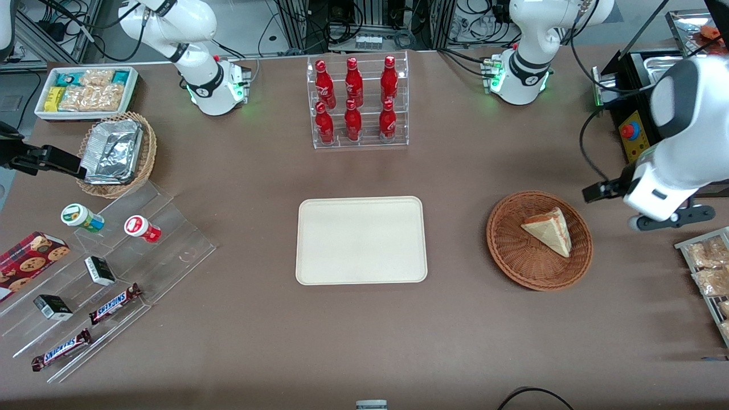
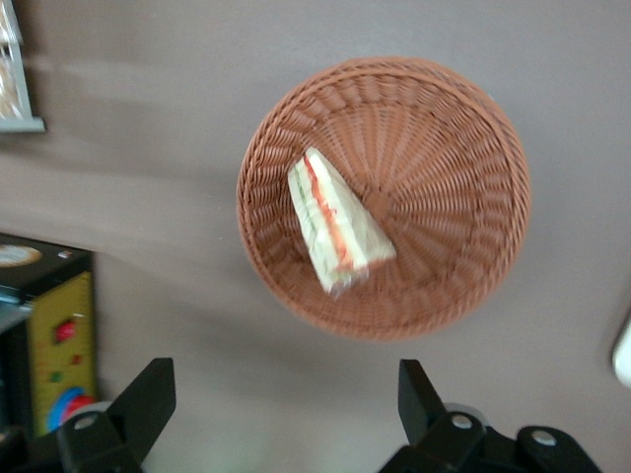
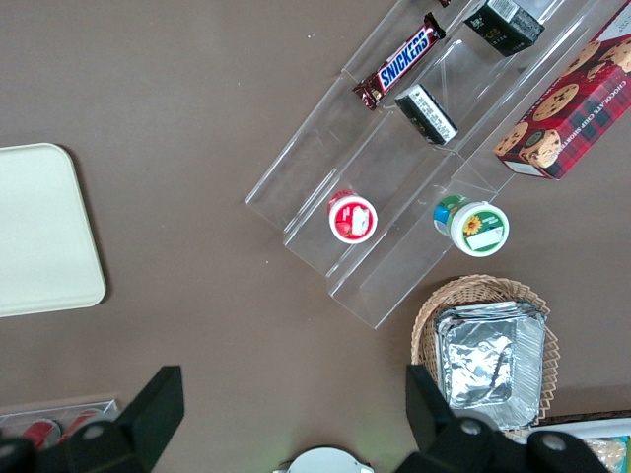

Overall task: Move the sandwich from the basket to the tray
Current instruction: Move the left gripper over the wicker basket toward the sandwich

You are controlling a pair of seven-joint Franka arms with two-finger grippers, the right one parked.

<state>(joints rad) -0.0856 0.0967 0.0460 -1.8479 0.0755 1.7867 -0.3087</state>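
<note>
Gripper (image 2: 286,414) spread wide, empty, off the basket (image 2: 463,177) toward the working arm's end: best centred over the sandwich (image 2: 335,227), straddling its narrow sides before descending.

Brown woven basket (image 1: 539,240), pale sandwich (image 1: 548,230) with red and green stripes, cream tray (image 1: 361,240). Black pincer (image 2: 286,409), fingers apart, hangs above the grey-brown bench (image 1: 256,319) beside the basket.

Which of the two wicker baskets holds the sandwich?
The darker brown round basket near the open gripper; it holds the triangular sandwich. The lighter basket holds foil containers.
</note>
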